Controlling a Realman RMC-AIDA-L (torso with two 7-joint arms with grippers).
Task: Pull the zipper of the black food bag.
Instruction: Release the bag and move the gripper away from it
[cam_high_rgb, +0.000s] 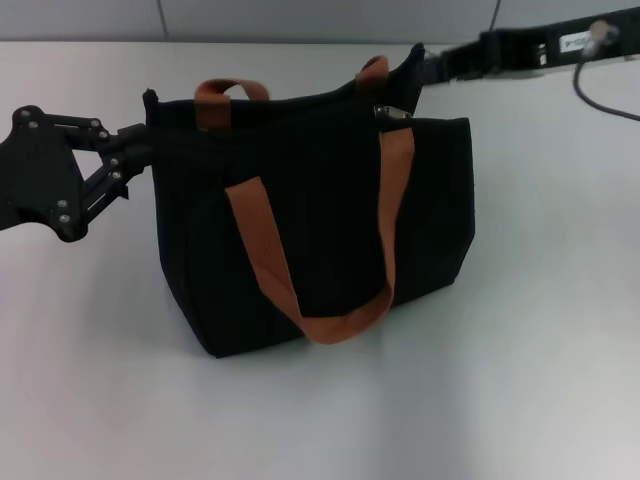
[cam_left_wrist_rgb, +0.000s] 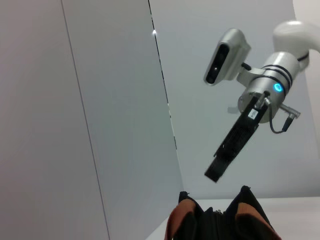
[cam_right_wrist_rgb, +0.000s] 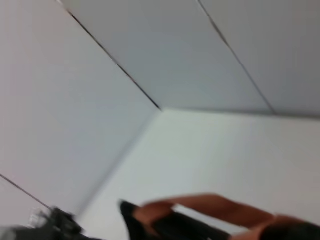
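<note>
From the head view I have the bag (cam_high_rgb: 310, 220) standing upright near the middle of the table (cam_high_rgb: 540, 380), closer to the far edge, one brown handle (cam_high_rgb: 300, 250) drooping down its near face and the other (cam_high_rgb: 230, 92) rising at the far side. The zipper (cam_high_rgb: 392, 114) shows as a small silver tab at the top edge, toward the bag's right end. My left gripper (cam_high_rgb: 148, 125) is at the bag's upper left corner and looks clamped on the fabric there, bracing it; my right gripper (cam_high_rgb: 418, 62) reaches in at the upper right corner, and I cannot tell whether it grips anything. In the left wrist view I see the handle tops (cam_left_wrist_rgb: 182, 217) low in frame and the right arm's gripper (cam_left_wrist_rgb: 216, 175) hanging just above the bag end. The right wrist view shows only a brown handle (cam_right_wrist_rgb: 210, 205) and black fabric edge; no tab visible. I judge the bag soft and light, likely to slump or slide when tugged, so the tiny stiff tab wants a fingertip pinch, pulled along the track against the left hold.
</note>
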